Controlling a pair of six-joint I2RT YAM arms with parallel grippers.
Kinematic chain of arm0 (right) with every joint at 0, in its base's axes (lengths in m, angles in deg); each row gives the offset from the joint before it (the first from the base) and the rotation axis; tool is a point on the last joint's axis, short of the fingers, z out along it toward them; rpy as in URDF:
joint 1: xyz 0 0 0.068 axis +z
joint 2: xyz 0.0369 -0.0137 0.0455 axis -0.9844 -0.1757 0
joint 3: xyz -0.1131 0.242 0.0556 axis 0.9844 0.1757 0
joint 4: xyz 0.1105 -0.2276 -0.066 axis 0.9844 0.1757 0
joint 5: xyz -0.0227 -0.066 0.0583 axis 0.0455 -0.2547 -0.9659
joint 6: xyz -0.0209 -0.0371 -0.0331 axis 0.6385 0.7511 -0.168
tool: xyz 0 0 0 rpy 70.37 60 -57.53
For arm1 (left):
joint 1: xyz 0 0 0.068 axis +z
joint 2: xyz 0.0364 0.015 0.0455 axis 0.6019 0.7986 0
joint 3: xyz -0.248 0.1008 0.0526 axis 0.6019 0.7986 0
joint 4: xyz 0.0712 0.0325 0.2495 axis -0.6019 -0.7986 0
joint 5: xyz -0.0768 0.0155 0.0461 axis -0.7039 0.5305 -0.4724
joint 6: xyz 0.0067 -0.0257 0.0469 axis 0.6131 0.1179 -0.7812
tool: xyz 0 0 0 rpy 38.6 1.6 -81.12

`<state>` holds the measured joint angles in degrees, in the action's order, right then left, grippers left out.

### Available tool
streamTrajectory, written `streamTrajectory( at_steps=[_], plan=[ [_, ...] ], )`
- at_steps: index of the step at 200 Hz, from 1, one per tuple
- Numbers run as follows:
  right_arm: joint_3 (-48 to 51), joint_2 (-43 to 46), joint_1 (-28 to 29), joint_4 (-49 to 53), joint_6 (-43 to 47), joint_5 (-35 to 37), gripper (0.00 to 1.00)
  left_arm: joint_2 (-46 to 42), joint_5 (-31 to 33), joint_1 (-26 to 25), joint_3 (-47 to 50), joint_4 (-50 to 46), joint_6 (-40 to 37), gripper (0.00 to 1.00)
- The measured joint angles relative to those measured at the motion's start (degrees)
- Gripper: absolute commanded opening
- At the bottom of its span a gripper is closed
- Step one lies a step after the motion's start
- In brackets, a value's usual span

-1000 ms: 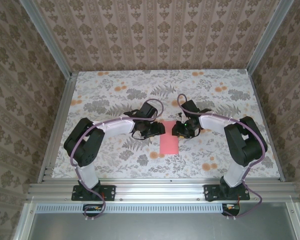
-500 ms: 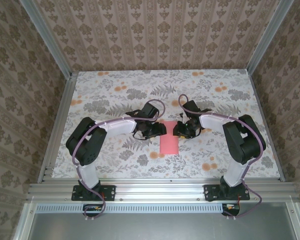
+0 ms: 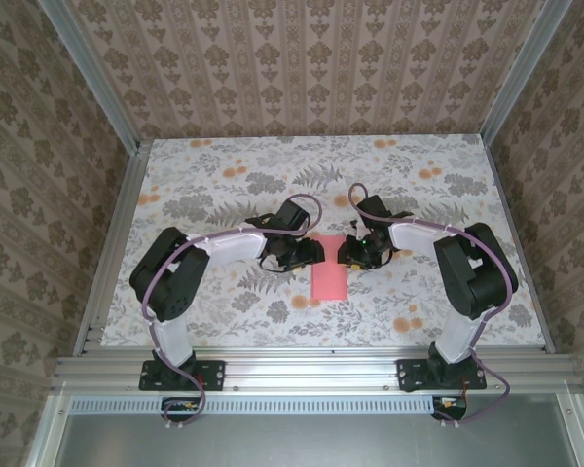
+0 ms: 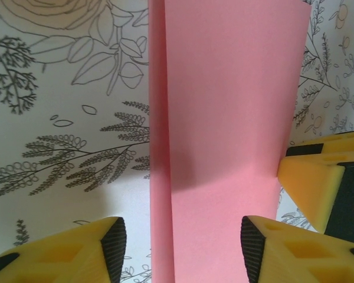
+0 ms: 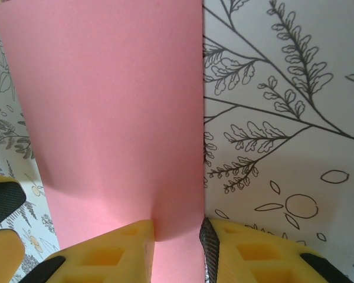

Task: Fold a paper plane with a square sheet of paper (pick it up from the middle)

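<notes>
Square sheet of paper (image 3: 329, 280), upper end hidden, left hand (image 4: 182, 231) spread, right hand (image 5: 177, 233) grip unclear

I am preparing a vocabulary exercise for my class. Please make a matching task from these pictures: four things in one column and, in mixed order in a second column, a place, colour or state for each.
1. left pincer
2. right pincer
3. pink paper
4. table cover

A. grey leaves and orange flowers
B. fingers close together at the paper's right edge
C. lies between the two pincers
D. fingers wide apart across the paper's left edge

Pairs: 1-D, 2-B, 3-C, 4-A
</notes>
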<state>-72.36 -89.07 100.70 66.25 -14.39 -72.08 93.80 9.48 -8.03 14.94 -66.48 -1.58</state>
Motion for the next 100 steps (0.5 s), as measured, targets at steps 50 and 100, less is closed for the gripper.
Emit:
streamTrajectory(
  at_steps=[50,100],
  plan=[
    [0.4,0.0,-0.2,-0.6,0.0,-0.4,0.31,1.4,-1.3,-0.4,0.0,1.0,0.9,0.52],
    [0.6,0.0,-0.3,-0.9,0.0,-0.6,0.31,1.9,-2.1,-0.8,0.0,1.8,1.3,0.51]
  ],
)
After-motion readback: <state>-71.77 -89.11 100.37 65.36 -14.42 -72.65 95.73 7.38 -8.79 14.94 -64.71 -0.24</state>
